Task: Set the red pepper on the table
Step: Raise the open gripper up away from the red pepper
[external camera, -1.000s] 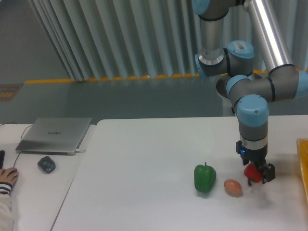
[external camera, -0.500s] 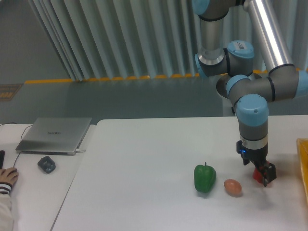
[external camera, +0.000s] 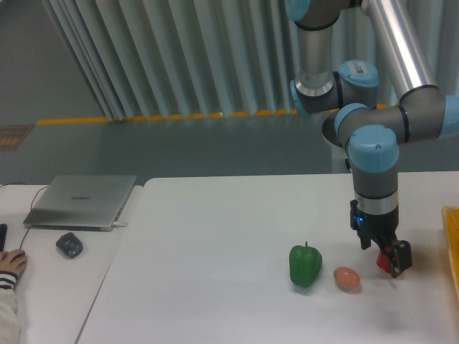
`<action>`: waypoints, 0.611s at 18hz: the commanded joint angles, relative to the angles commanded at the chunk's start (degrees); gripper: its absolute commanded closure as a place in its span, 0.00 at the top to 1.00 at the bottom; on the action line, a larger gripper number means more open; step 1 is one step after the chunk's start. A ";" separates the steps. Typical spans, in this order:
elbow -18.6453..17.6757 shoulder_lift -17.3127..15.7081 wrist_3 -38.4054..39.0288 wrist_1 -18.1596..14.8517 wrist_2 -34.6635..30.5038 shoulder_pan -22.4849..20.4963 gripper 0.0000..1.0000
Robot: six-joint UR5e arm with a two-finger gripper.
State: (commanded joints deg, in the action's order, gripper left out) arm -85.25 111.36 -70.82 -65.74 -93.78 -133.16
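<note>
Compared with a second ago, the red pepper (external camera: 385, 261) now sits lower at the white table (external camera: 215, 251), right of the orange-brown egg-shaped thing (external camera: 347, 279) and green pepper (external camera: 305, 264), the gripper (external camera: 388, 259) still around it, grip or release indiscernible.

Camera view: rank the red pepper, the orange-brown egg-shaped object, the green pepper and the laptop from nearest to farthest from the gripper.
1. red pepper, between the fingers of the gripper.
2. egg-shaped object, just to the image left of the gripper on the table.
3. green pepper, further left, beyond the egg.
4. laptop, far left on the lower desk.
</note>
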 joint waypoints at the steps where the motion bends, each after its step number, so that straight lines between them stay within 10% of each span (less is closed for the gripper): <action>1: 0.17 -0.09 -2.11 -0.09 0.00 0.09 1.00; 11: 0.53 -2.02 -13.47 -2.29 0.44 3.69 1.00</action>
State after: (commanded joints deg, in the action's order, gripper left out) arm -84.73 109.34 -84.29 -68.03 -93.34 -129.47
